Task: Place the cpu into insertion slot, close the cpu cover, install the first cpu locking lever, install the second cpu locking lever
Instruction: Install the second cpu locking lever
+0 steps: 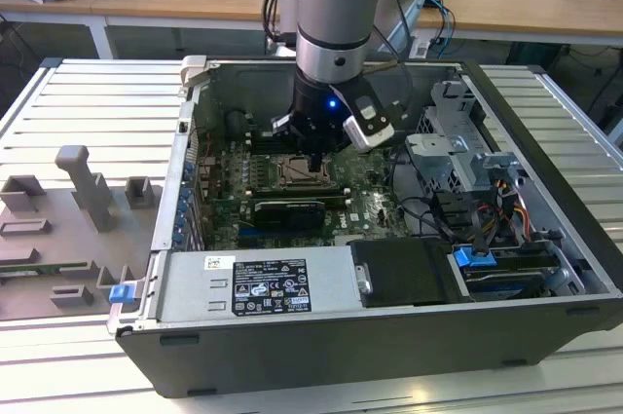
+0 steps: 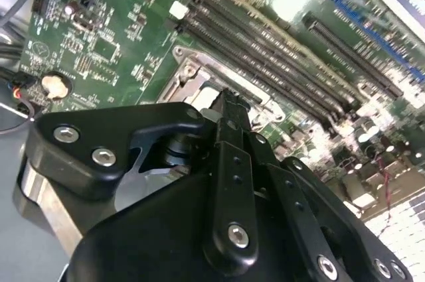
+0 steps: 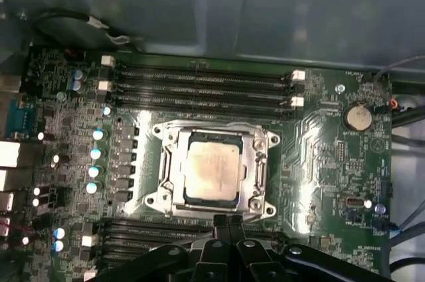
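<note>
Your pincer (image 3: 228, 219), fingers together and empty, hovered at the cpu cover (image 3: 216, 170) over the cpu (image 3: 211, 170); pressing squarely seemed wise.

The cpu (image 3: 211, 172) lies in the insertion slot (image 3: 174, 212), with the cpu cover (image 3: 257, 169) lying flat around it. Memory slots (image 3: 199, 83) run along one side of the socket, and more memory slots (image 3: 126, 235) run along the opposite side. In the exterior view, the gripper (image 1: 316, 157) hangs right over the socket, inside the computer case (image 1: 545, 141). The power supply (image 1: 255, 287) sits along the case's near wall, and the drive cage (image 1: 458, 156) stands toward the exterior view's right. The case rests on the worktop (image 1: 88, 102), with a fixture tray (image 1: 68, 229) to the exterior view's left.
</note>
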`<action>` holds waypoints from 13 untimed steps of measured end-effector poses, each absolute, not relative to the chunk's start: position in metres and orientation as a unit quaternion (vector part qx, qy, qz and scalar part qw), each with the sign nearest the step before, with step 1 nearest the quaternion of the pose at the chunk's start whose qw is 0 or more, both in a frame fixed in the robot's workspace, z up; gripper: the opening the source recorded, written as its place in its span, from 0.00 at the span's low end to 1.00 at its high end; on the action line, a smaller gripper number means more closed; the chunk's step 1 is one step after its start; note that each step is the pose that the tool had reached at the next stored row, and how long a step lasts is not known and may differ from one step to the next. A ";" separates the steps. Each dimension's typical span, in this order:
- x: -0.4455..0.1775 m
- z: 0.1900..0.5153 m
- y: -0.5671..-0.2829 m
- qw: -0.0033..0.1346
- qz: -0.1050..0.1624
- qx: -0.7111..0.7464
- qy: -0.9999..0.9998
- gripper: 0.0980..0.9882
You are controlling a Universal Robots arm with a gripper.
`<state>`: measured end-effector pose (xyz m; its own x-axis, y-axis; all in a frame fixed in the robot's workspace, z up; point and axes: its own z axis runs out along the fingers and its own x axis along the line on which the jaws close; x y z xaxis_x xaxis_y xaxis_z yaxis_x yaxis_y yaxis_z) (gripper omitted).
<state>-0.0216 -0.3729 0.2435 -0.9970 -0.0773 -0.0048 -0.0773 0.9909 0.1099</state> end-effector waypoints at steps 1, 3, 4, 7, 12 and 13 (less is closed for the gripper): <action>-0.022 0.243 -0.375 0.000 0.056 -0.039 0.998 0.01; -0.025 0.242 -0.377 0.000 0.058 -0.039 0.998 0.01; -0.027 0.242 -0.377 0.000 0.058 -0.039 0.998 0.01; -0.033 0.241 -0.377 0.000 0.058 -0.039 0.998 0.01; -0.055 0.231 -0.377 0.000 0.058 -0.039 0.998 0.01; -0.060 0.227 -0.377 0.000 0.058 -0.039 0.998 0.01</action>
<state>-0.0603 -0.3767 0.2275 -0.9969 -0.0782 -0.0052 -0.0783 0.9901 0.1166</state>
